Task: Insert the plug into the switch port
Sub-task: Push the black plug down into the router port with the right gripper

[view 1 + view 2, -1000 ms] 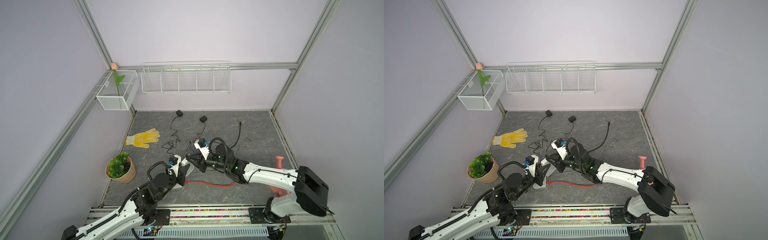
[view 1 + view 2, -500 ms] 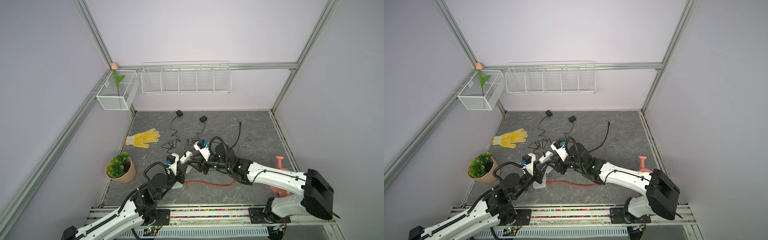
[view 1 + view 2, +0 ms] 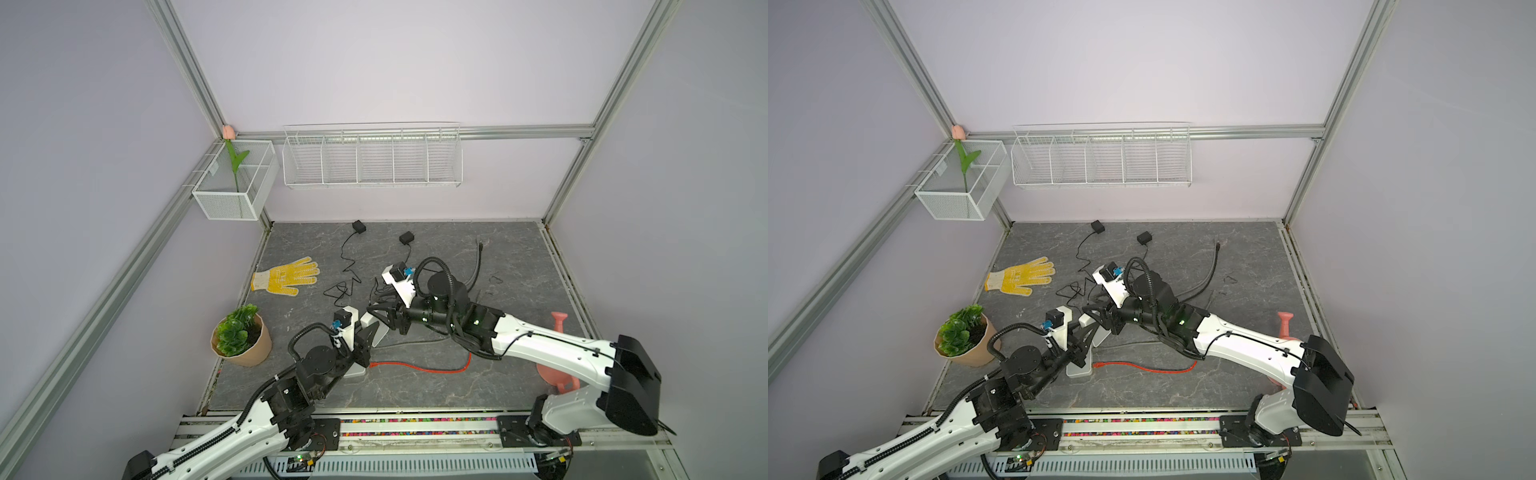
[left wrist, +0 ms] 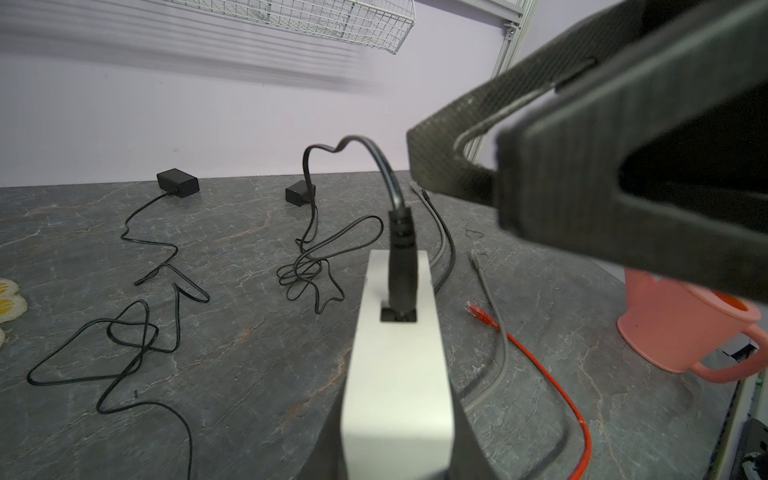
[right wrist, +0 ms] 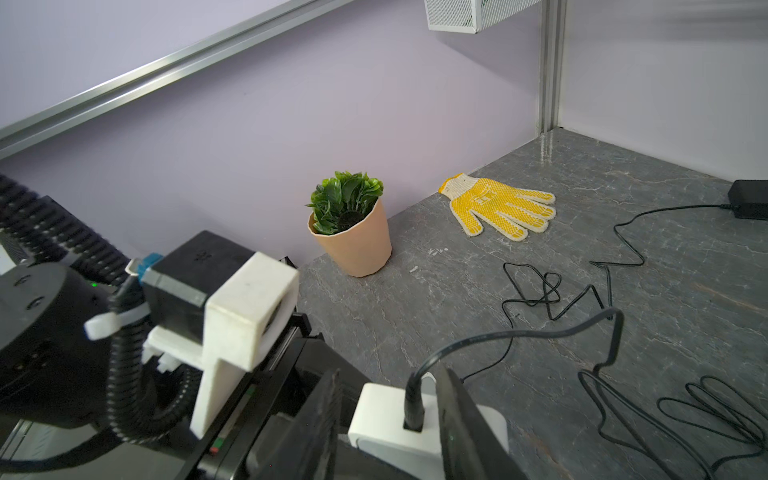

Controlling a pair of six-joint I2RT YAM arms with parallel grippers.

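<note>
Since a second before, the right gripper (image 5: pixel 388 386) had spread its jaws. The black plug (image 4: pixel 401 266) sat in the port (image 4: pixel 398 316) on the white switch (image 4: pixel 397 374), near the front edge of the tabletop (image 3: pixel 519 257). The pushing-in looked done, and only backing away looked left. The right jaws stood apart beside the plug, holding nothing. The left gripper (image 4: pixel 398 440) squeezed the switch. The right arm reached low across the middle, and the left arm stretched in from the front edge.
</note>
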